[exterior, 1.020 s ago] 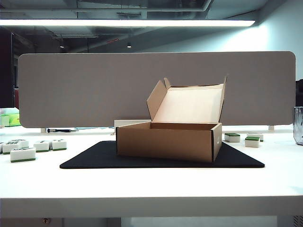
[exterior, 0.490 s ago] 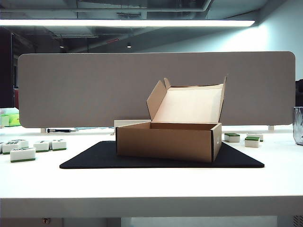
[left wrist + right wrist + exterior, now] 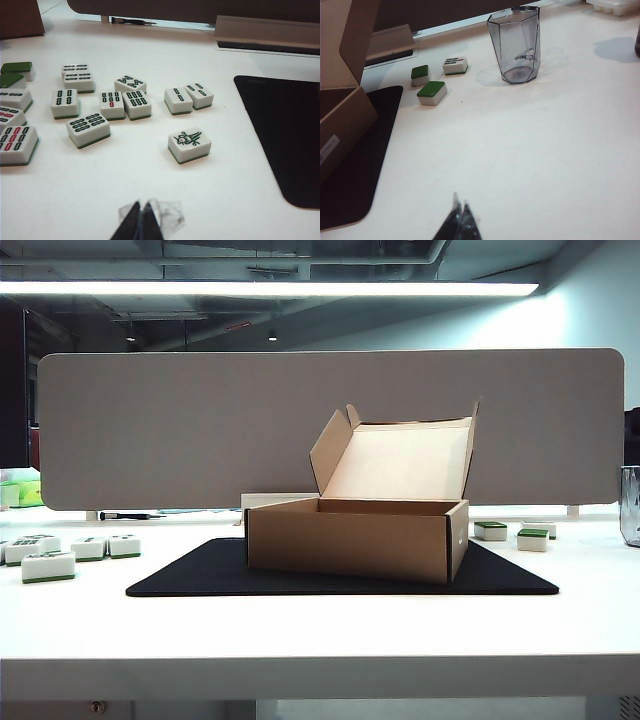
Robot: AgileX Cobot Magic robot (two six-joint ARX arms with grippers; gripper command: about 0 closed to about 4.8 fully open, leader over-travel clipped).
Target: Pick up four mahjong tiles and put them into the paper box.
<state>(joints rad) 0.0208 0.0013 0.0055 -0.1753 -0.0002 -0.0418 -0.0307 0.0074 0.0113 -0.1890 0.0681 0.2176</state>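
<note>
Starting at the fingers: the left gripper has its tips pressed together with nothing between them, hovering over bare table near a face-up tile with a bird mark and a scatter of other face-up tiles. The right gripper is likewise closed and empty, over open table well apart from everything. Beyond it, two green-backed tiles lie face down just beside a face-up one, near a clear cup and close to the mat. The box sits on that mat with its lid propped open; neither arm shows in the exterior view. From these angles the box floor is hidden, so whether any tile is inside cannot be told. Judging by the empty grippers, the picking and placing seems done.
</note>
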